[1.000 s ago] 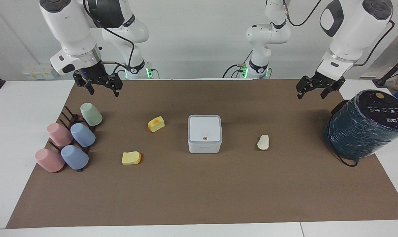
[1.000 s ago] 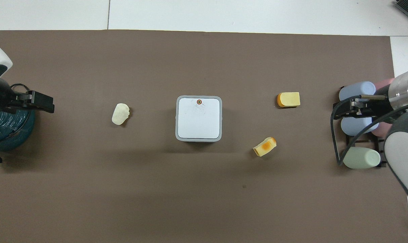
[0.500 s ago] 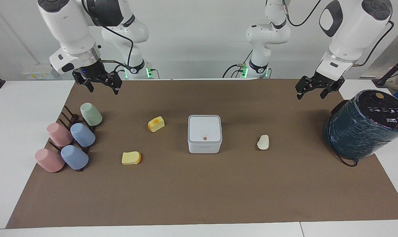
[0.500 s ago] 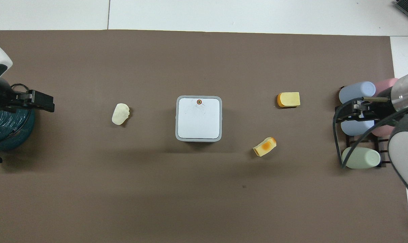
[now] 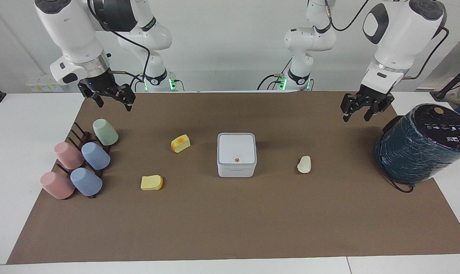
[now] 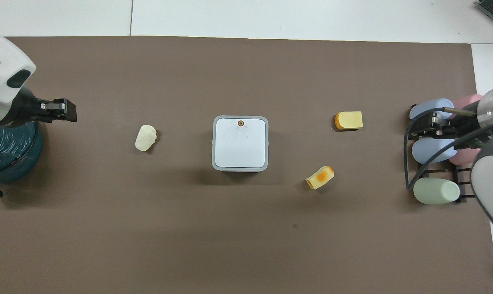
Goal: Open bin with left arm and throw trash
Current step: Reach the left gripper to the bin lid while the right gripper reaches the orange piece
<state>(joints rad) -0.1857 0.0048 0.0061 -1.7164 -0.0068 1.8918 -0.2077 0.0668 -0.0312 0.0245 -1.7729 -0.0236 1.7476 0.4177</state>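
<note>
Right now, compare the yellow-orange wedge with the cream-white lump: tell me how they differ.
The yellow-orange wedge is yellow with an orange spot; the cream-white lump is plain pale cream.
The wedge has flat cut faces; the lump is rounded and irregular.
The wedge lies toward the right arm's end of the table from the bin and nearer to the robots; the lump lies toward the left arm's end.
Both rest loose on the brown mat, outside the closed bin, untouched.

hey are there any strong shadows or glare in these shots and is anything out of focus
Facing view: even light, no glare; the bin and cream-white lump look sharp and cast only faint shadows on the brown mat. Overhead view: a soft shadow lies on the mat beside the bin, on its side nearer the robots; everything looks in focus.
</note>
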